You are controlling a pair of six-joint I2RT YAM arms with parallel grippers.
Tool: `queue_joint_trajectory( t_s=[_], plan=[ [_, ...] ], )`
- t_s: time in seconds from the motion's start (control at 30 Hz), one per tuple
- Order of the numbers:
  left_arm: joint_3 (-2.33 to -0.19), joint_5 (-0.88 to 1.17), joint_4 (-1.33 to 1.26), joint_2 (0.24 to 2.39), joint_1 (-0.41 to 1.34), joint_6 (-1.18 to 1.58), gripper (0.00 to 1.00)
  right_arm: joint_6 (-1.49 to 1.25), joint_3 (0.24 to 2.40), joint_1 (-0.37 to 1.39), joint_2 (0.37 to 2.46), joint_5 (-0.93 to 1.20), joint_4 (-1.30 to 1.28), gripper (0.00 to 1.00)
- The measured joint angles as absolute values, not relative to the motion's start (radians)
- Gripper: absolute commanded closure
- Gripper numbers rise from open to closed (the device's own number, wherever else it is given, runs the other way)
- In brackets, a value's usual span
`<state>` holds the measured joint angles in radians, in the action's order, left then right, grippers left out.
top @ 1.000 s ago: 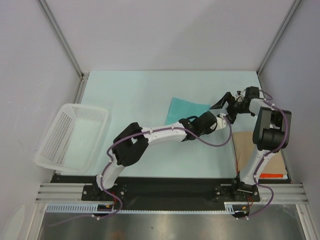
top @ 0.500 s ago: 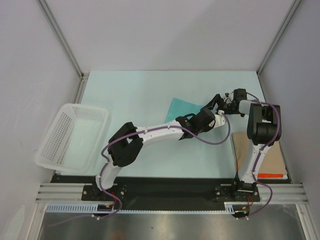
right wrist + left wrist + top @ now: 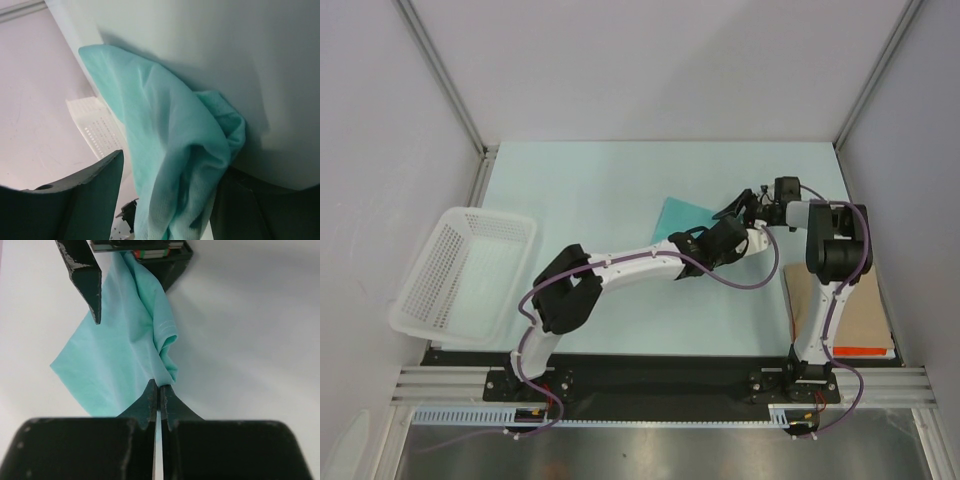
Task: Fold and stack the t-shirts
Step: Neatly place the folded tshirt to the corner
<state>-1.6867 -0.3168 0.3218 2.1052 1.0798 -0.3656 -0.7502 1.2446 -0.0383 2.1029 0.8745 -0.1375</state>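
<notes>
A white mesh basket (image 3: 425, 280) sits at the left edge of the desk (image 3: 580, 180), well apart from the work. The left gripper (image 3: 159, 392) is closed tight, its tips pinching a bunched edge of the teal t-shirt (image 3: 115, 360). The shirt is right of the desk's middle, gathered between the two arms, with the rest fanning out over the surface. Just beyond it, the right gripper (image 3: 131, 304) is partly open and closing, the cloth running between its fingers but not clamped. The step in hand looks like taking a second hold so the shirt can be spread flat. The right gripper would do best to close on a single edge rather than the bunch, and then both should draw apart evenly, low over the desk. A cardboard sheet (image 3: 850, 310) lies at the far right, beside the right arm's base.
</notes>
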Motion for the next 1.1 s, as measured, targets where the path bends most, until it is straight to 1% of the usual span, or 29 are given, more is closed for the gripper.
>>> queue_joint_trajectory(
  t_s=[0.07, 0.1, 0.13, 0.23, 0.27, 0.3, 0.37, 0.4, 0.47, 0.5, 0.57, 0.63, 0.73, 0.8, 0.93, 1.1],
  plan=[
    [-1.673, -0.31, 0.321, 2.099, 1.079, -0.366, 1.0, -0.763, 1.254, -0.034, 2.112, 0.863, -0.129, 0.35],
    [-1.664, -0.309, 0.32, 2.096, 1.079, -0.365, 1.0, -0.768, 1.261, -0.032, 2.119, 0.862, -0.125, 0.44],
    [-1.655, -0.309, 0.32, 2.092, 1.079, -0.365, 1.0, -0.766, 1.269, -0.03, 2.124, 0.855, -0.121, 0.47],
    [-1.627, -0.305, 0.317, 2.077, 1.079, -0.363, 1.0, -0.761, 1.291, -0.023, 2.141, 0.824, -0.121, 0.53],
    [-1.618, -0.303, 0.316, 2.07, 1.079, -0.362, 1.0, -0.755, 1.295, -0.022, 2.143, 0.814, -0.121, 0.58],
    [-1.611, -0.302, 0.317, 2.064, 1.079, -0.358, 1.0, -0.747, 1.298, -0.02, 2.143, 0.804, -0.12, 0.71],
    [-1.602, -0.302, 0.316, 2.052, 1.079, -0.356, 0.99, -0.731, 1.299, -0.016, 2.144, 0.78, -0.121, 0.87],
    [-1.597, -0.302, 0.315, 2.047, 1.079, -0.353, 0.92, -0.728, 1.299, -0.014, 2.146, 0.775, -0.122, 1.0],
    [-1.593, -0.301, 0.313, 2.041, 1.078, -0.346, 0.7, -0.719, 1.299, -0.01, 2.147, 0.765, -0.129, 1.0],
    [-1.593, -0.299, 0.315, 2.04, 1.076, -0.34, 0.52, -0.715, 1.299, -0.006, 2.147, 0.753, -0.133, 1.0],
    [-1.586, -0.278, 0.322, 2.028, 1.073, -0.313, 0.41, -0.705, 1.299, 0.006, 2.144, 0.731, -0.14, 1.0],
    [-1.555, -0.257, 0.328, 1.994, 1.065, -0.266, 0.39, -0.698, 1.293, 0.019, 2.118, 0.686, -0.159, 1.0],
    [-1.473, -0.227, 0.36, 1.875, 1.032, -0.174, 0.39, -0.687, 1.256, 0.051, 2.028, 0.591, -0.199, 1.0],
    [-1.417, -0.213, 0.394, 1.748, 1.003, -0.094, 0.39, -0.678, 1.229, 0.073, 1.945, 0.52, -0.236, 1.0],
    [-1.373, -0.214, 0.466, 1.475, 0.965, 0.048, 0.38, -0.677, 1.163, 0.108, 1.773, 0.4, -0.276, 1.0],
    [-1.323, -0.169, 0.537, 1.128, 0.965, 0.192, 0.38, -0.696, 1.026, 0.114, 1.556, 0.239, -0.357, 1.0]
  ],
)
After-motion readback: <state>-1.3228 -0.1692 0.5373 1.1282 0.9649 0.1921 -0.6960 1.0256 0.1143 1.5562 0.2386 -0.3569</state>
